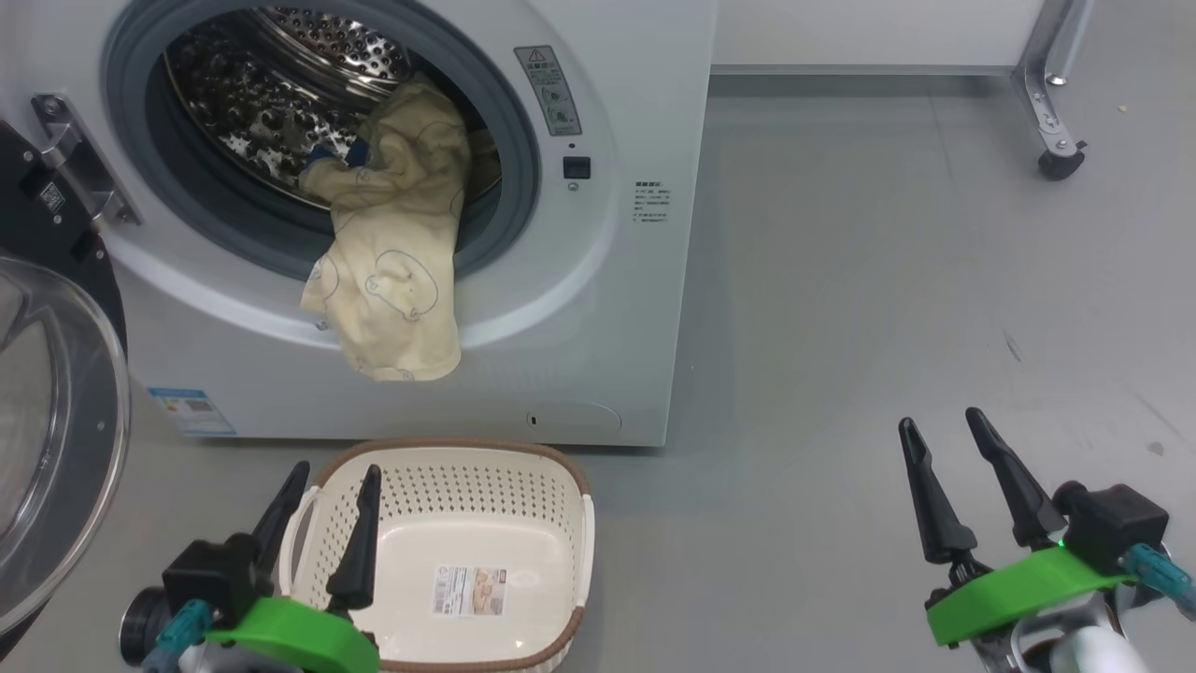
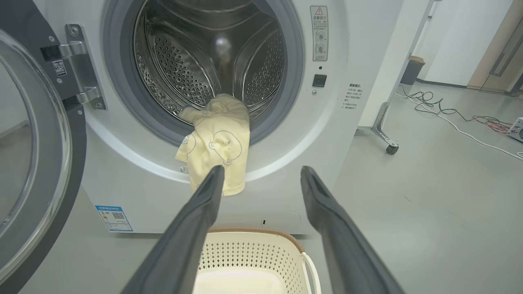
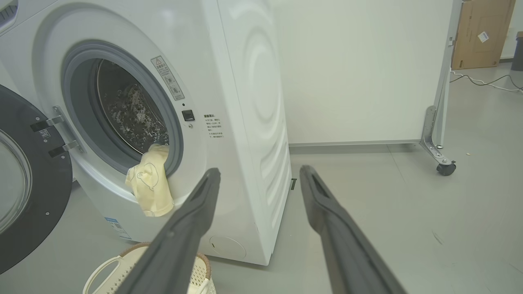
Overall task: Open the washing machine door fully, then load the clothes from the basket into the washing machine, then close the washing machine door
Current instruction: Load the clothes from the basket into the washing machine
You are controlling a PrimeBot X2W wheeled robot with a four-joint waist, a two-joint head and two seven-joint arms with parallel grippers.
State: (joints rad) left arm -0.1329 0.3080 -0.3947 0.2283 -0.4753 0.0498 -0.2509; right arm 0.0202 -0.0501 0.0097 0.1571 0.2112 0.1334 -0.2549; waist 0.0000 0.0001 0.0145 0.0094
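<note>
Hanging low over the left side of the basket (image 1: 448, 447), the left gripper (image 1: 337, 467) has its two long dark fingers spread wide with nothing between them. The left wrist view shows the same gap (image 2: 262, 168). The right gripper (image 1: 939, 418) is well off to the right over the grey floor (image 1: 888, 280), also wide apart and holding nothing.

The basket is cream plastic with perforated sides, a brown woven rim and white side handles. It sits on the floor just in front of the washing machine (image 1: 635, 308), with the paper label (image 1: 467, 591) on its smooth bottom in plain sight.

The clothes (image 1: 392, 271) are a soft, crumpled, cream-yellow bundle with thin blue line drawings and a bit of blue trim. They're draped over the bottom edge of the opening, part inside the perforated steel drum (image 1: 271, 84) and part dangling down the white front panel, so the fabric lies right across the grey rubber gasket (image 1: 517, 159).

The washing machine door (image 1: 56, 421) stands swung open at the left on its metal hinge (image 1: 79, 159), a glossy black ring around a bulging clear glass bowl. There's a blue sticker (image 1: 192, 411) at the washer's lower left corner, and a metal leg on a caster (image 1: 1060, 164) off to the far right.
</note>
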